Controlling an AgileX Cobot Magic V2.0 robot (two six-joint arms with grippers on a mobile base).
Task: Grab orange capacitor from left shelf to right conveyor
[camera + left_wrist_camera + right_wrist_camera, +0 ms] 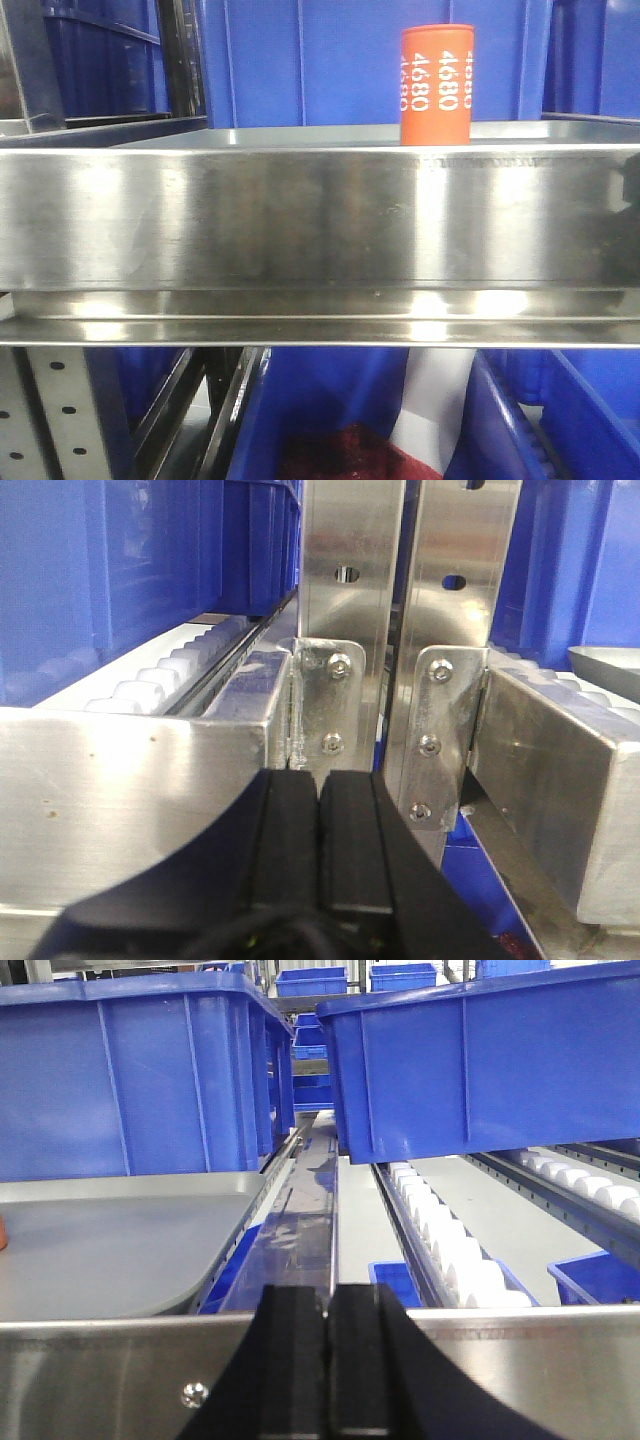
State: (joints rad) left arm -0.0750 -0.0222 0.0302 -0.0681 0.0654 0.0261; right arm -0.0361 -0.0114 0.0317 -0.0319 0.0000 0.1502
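While left claw sits closed and empty, spread it, clear the left shelf lip, then take the orange capacitor standing upright behind it, right of centre; right claw closed, empty too.

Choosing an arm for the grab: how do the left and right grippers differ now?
The left gripper faces bolted steel uprights; the right gripper faces a grey tray and blue bins. The left gripper points between two steel beams; the right gripper over one unbroken steel lip. Both are shut, empty.
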